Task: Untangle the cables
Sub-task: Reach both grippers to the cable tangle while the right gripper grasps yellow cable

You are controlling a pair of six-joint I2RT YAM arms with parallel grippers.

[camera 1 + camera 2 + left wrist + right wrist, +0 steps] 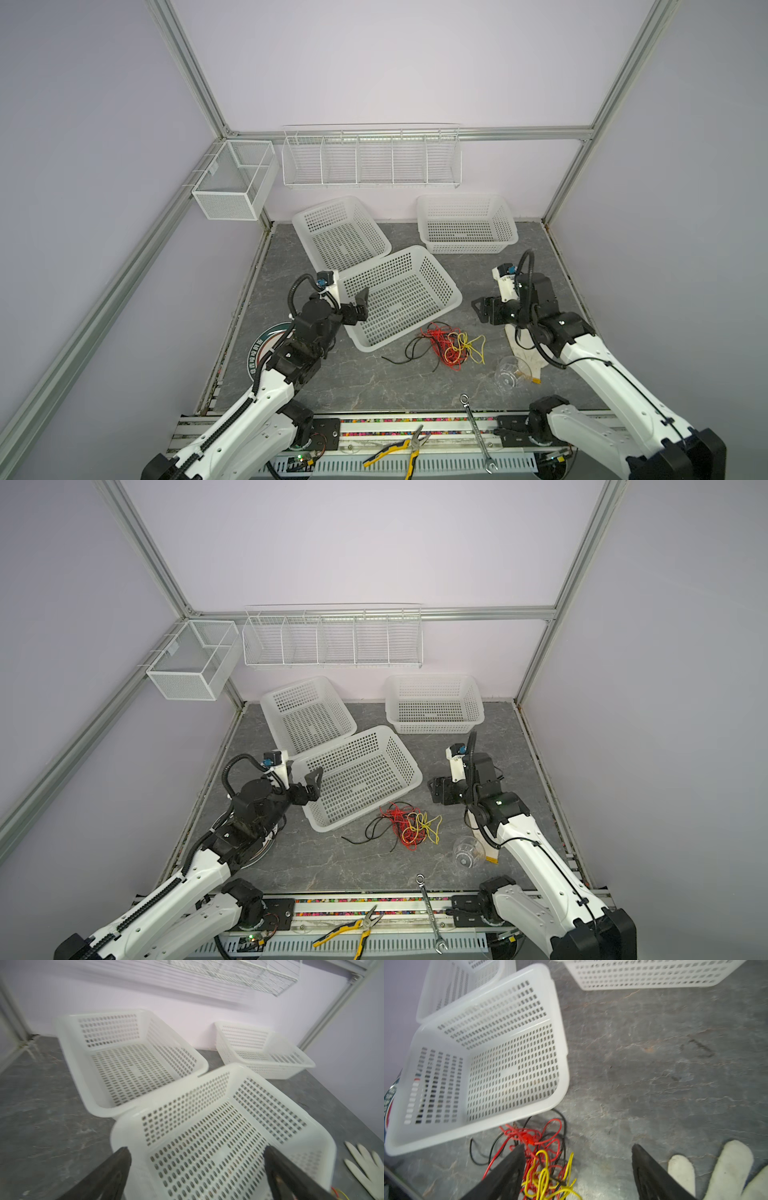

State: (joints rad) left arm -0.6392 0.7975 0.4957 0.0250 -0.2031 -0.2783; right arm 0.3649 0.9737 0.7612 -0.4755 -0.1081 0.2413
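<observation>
The cables (436, 340) (401, 820) are thin red, yellow and black wires in one loose tangle on the grey table, just in front of the nearest white basket (399, 303). My right gripper (480, 309) (434, 789) hovers to the right of the tangle and is open. In the right wrist view its jaws (578, 1147) stand wide apart, and the cables (529, 1138) lie below, beside one finger and untouched. My left gripper (361, 303) (197, 1152) is open over the near basket's left end and holds nothing.
Two more white baskets (340, 237) (465, 224) stand at the back. A white glove (525, 353) and a clear cup (509, 374) lie right of the tangle. A wrench (476, 432) and yellow-handled pliers (399, 451) lie on the front rail. A plate (266, 340) sits under my left arm.
</observation>
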